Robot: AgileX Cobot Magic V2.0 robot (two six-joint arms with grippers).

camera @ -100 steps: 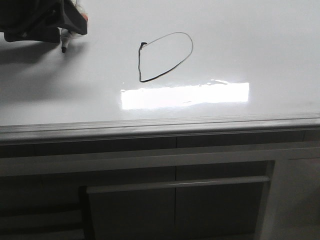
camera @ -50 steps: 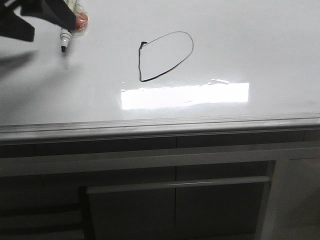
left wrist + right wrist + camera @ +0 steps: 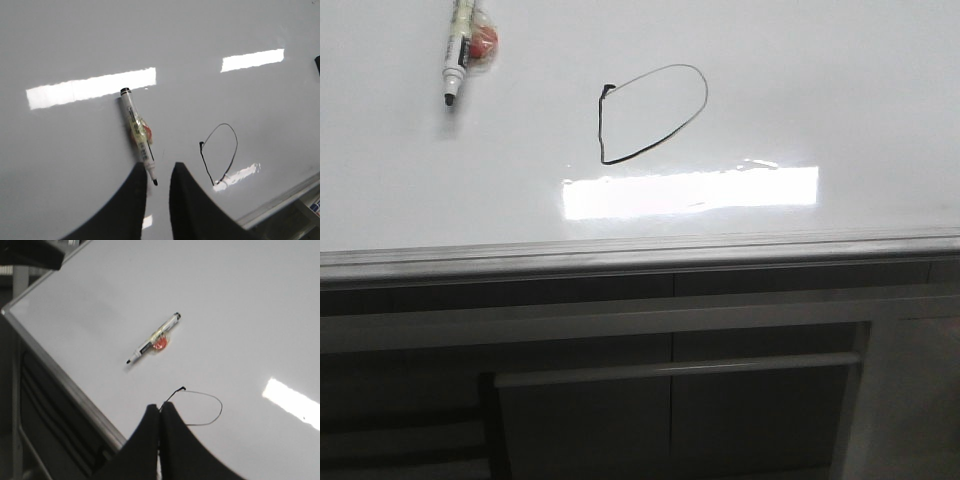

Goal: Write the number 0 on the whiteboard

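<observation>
The number 0 (image 3: 652, 113) is a thin black lopsided loop on the whiteboard (image 3: 820, 80); it also shows in the left wrist view (image 3: 219, 152) and the right wrist view (image 3: 200, 407). A white marker (image 3: 457, 50) with a black tip lies uncapped on the board at the far left, a red blob beside it. In the left wrist view the marker (image 3: 138, 131) lies free, its tip between and beyond the fingertips. My left gripper (image 3: 159, 167) is open and empty above it. My right gripper (image 3: 160, 407) is shut and empty, above the board near the loop. Neither gripper shows in the front view.
A bright glare patch (image 3: 690, 190) lies on the board just nearer than the loop. The grey edge rail (image 3: 640, 250) runs along the board's near side, with dark cabinet fronts (image 3: 670, 400) below it.
My left gripper let go of the marker and drew back out of the front view at the upper left. The marker now lies on the board.
</observation>
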